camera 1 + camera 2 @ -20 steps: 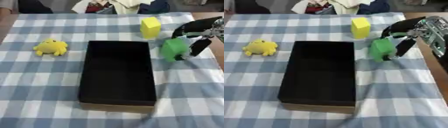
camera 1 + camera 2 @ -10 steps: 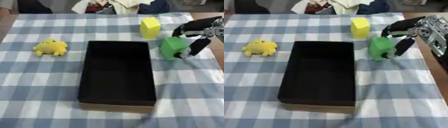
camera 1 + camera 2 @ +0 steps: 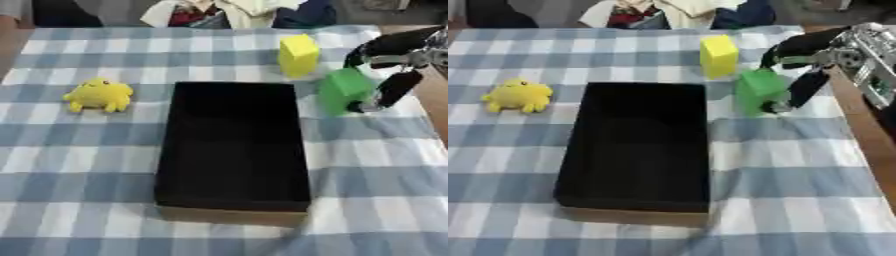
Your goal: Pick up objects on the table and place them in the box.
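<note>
Right hand (image 3: 389,75) reaches in from the far right edge, its fingers curled round the green block (image 3: 344,90), which stands on or barely above the cloth just right of the box; whether it has cleared the surface cannot be told. Left hand shows in neither view.

Table (image 3: 52,150): covered by a blue-and-white checked cloth, carrying every item below.

Box (image 3: 233,150): a long black tray at centre, open upward, long axis running away from the robot, interior empty. Its right wall is the obstacle between the held block and the goal.

Green block: gripped from the right side and from above, its left face pointing toward the box, near the far right corner of the box.

Yellow block (image 3: 298,54): upright just beyond and left of the green block, close to the box's far right corner.

Yellow toy (image 3: 99,94): lies left of the box, well apart from the hand.

Step in hand, as judged: transfer of the green block into the box. Good practice is to lift until the block's base clears the box wall, travel left without brushing the yellow block, centre over the dark interior, lower, then release.
</note>
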